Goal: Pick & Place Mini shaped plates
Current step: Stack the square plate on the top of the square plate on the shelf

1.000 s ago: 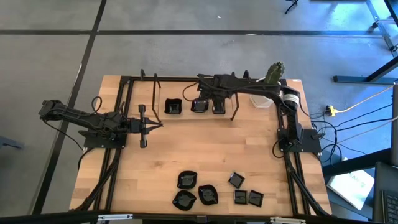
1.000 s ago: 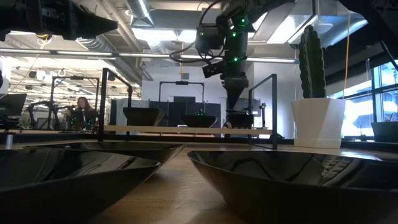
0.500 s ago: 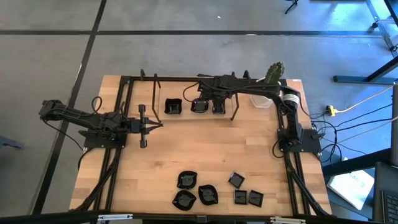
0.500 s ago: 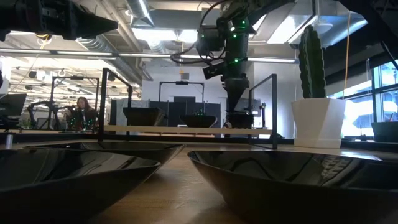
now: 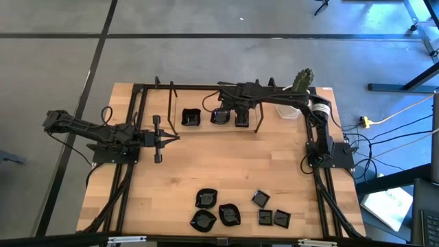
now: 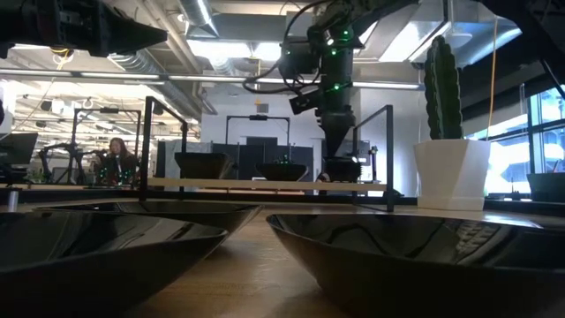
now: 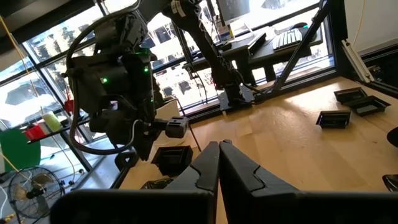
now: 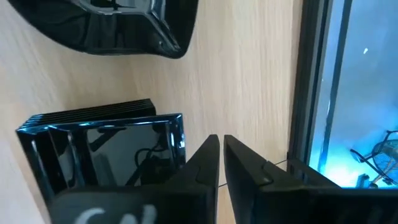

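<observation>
Right claw (image 5: pixel 241 116): seen at the far row of plates, hanging over the square plate (image 8: pixel 106 152) at the right end of that row. Its fingers (image 8: pixel 205 163) are pressed almost together just beside that plate's rim. No plate is seen held in it.
Left claw (image 5: pixel 173 138): parked on the left side of the worktop, fingers closed, nothing held.
Plates, far row (image 5: pixel 191 117): three are set side by side at the far edge, under a black frame (image 5: pixel 147 103).
Plates, near edge (image 5: pixel 218 215): six more are grouped there, wavy ones to the left and square ones (image 5: pixel 273 218) to the right, well apart from both claws.
Weight: the plates look tiny and thin, so they are judged to be light.
Feel: they are shiny and black, so they are likely hard and slippery. They could chip if dropped.
Where to hold: a pinch on the raised rim looks best, one finger inside and one outside. A straight side of a square plate should be easier to pinch than a wavy rim.
Worktop (image 5: pixel 206 165): pale wood, flat and smooth. A plate could slide on it when pushed.
Pot (image 6: pixel 451 174): a white pot with a cactus stands at the far right corner, close to the right arm.
Room: a grey floor is seen around the worktop, with cables on the right. Desks, windows and a seated person (image 6: pixel 116 155) are seen far behind.
</observation>
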